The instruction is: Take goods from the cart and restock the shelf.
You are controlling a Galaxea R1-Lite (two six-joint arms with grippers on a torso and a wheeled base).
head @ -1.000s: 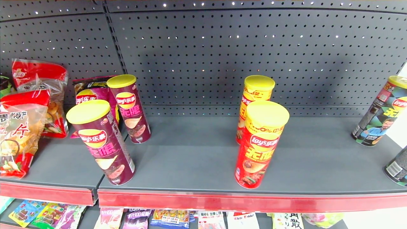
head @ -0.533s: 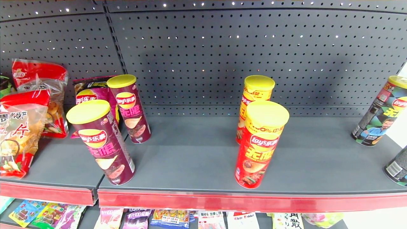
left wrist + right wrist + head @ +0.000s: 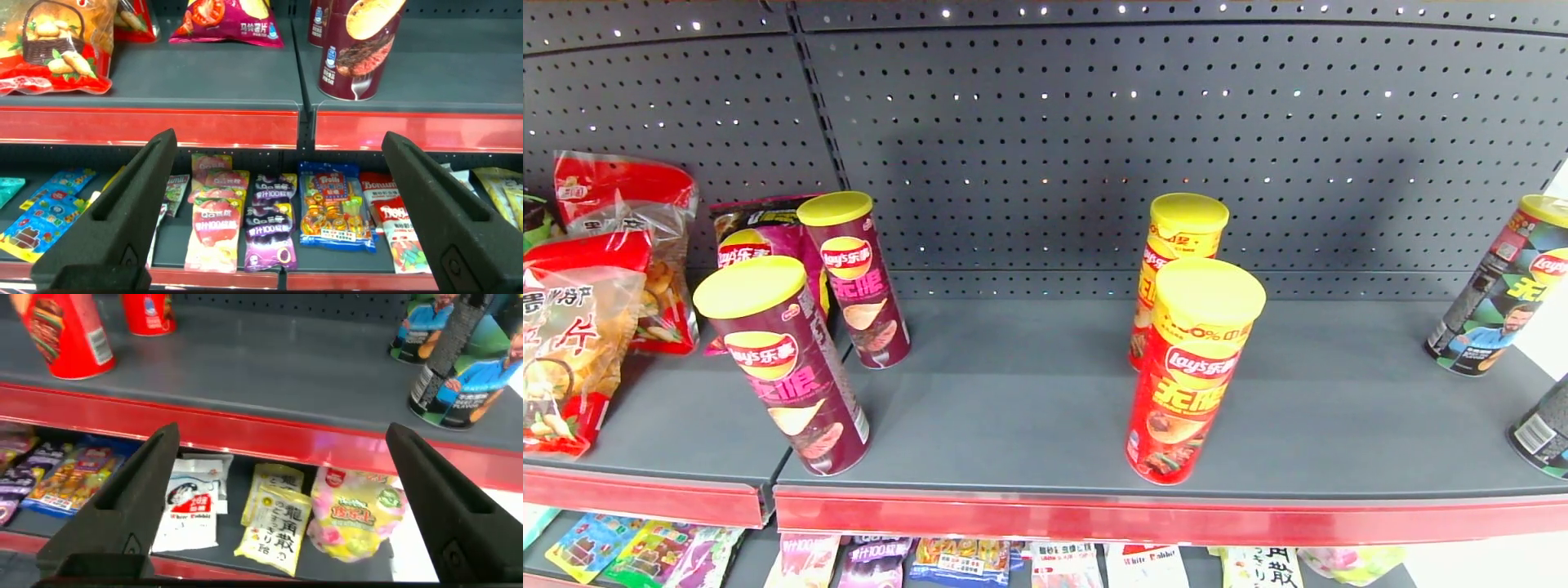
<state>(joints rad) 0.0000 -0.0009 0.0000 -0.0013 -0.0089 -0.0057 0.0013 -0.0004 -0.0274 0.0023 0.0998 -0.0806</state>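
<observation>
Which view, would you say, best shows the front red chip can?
Head view: the front red chip can stands whole. The right wrist view catches its lower part; the left wrist view faces a maroon can.

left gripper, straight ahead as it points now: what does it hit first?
Probably the red shelf edge; the left gripper, open, sits level with it. Depth is unclear, so it could pass just over it toward the purple can.

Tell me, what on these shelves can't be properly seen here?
In the head view:
- front dark can, far right: cut off by the picture's edge.
- rear red can: lower half hidden by front red can.
- purple bag: partly hidden by rear purple can.
- lower-shelf packets: cut off by the bottom edge.
</observation>
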